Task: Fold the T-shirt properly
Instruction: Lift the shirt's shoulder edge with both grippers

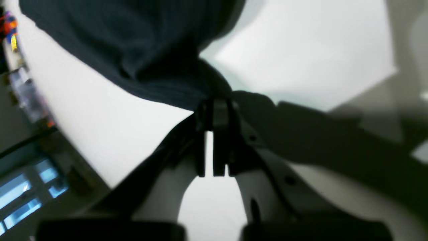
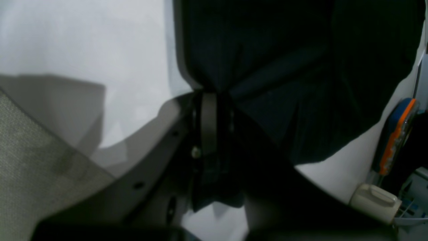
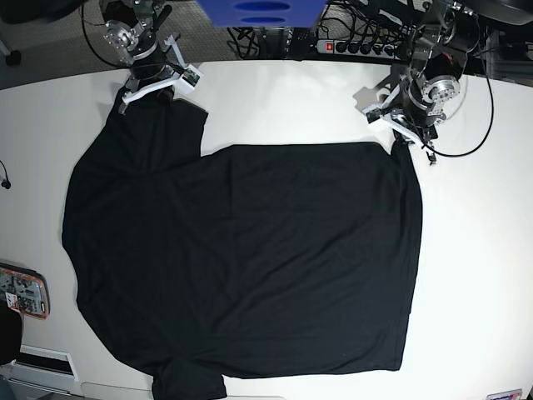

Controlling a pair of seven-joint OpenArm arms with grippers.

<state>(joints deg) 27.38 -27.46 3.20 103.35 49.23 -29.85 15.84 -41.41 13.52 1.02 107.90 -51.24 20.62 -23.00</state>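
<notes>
Two grippers, our left gripper (image 1: 214, 110) and right gripper (image 2: 209, 97), pinch the T-shirt (image 3: 241, 258) tight near the tabletop's (image 3: 275, 100) far edge, ready to fold it.

We see a broad white table (image 3: 275, 100) with a rounded far edge filling most of the base view, evenly lit from above, with soft grey shadows. Beyond its far edge lies grey floor (image 3: 50, 42), where black cables (image 3: 275, 37) tangle around a power strip (image 3: 358, 47) with a red switch. A blue object (image 3: 262, 12) sits at the top centre. At the table's near left corner we notice an orange-edged device (image 3: 23, 292). In the left wrist view, bluish window-like panels (image 1: 23, 194) glow, blurred.
</notes>
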